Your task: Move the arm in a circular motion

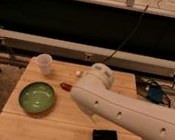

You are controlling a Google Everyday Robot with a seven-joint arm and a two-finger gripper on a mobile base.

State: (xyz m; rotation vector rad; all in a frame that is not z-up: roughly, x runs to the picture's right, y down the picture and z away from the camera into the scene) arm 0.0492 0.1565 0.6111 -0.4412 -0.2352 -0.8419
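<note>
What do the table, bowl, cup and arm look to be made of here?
Table: pale wood, probably bamboo, with visible plank seams.
Bowl: green glazed ceramic or plastic, with a slight sheen.
Cup: plain white, possibly ceramic.
Arm: glossy white moulded shell with dark screw holes.
The pincer is hidden behind the arm.

Count from my station: one arm, one worktop, a handful of single items.

I see one arm (124,111), white and thick, reaching in from the right over one wooden worktop (30,125). On the worktop I count one green bowl (36,97), one white cup (44,63), one small red item (66,86) and one flat black device (105,136). I also make out one small white bit (78,73) near the far edge, just beside the arm's joint. I count one gripper on this rig, but it sits hidden behind the arm's bulk, so I cannot number its fingers from here.
</note>
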